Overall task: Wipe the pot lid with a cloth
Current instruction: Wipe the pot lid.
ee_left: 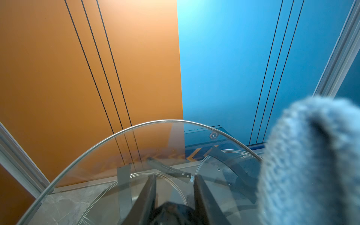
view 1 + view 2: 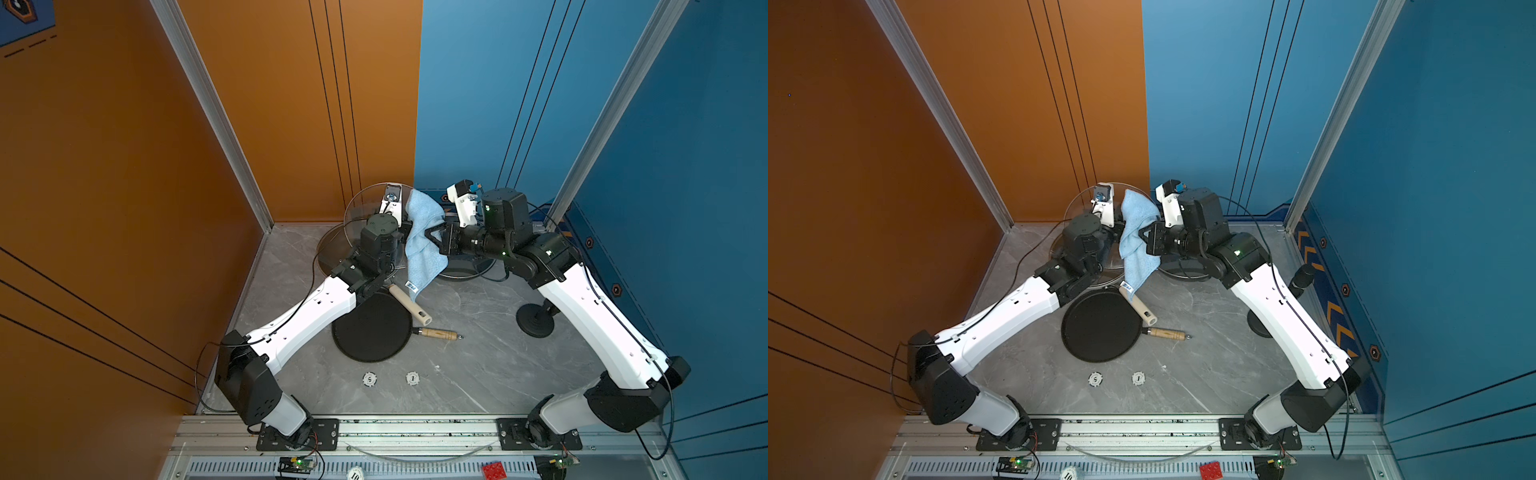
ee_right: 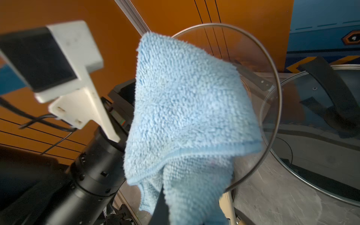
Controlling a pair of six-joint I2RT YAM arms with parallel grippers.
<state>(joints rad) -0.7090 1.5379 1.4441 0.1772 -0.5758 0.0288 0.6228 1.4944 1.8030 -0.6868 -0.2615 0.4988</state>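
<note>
The pot lid (image 1: 155, 136) is clear glass with a metal rim and a black knob (image 1: 171, 213). It is held off the table, tilted, near the middle of the back wall. My left gripper (image 1: 174, 187) is shut on the knob, one finger on each side. The light-blue cloth (image 2: 419, 237) hangs bunched against the lid's right side, its white label (image 2: 411, 285) at the low edge. My right gripper (image 2: 432, 237) is shut on the cloth (image 3: 185, 107); the cloth covers most of its fingers in the right wrist view. In that view the lid's rim (image 3: 277, 93) curves behind the cloth.
A second glass lid (image 3: 321, 124) with a black handle lies on the table under my right arm. A flat black pan (image 2: 372, 328) with a wooden handle (image 2: 438, 333) sits mid-table, a cream handle (image 2: 409, 303) lying across it. A black stand (image 2: 536, 320) and two chips (image 2: 369, 379) are nearby.
</note>
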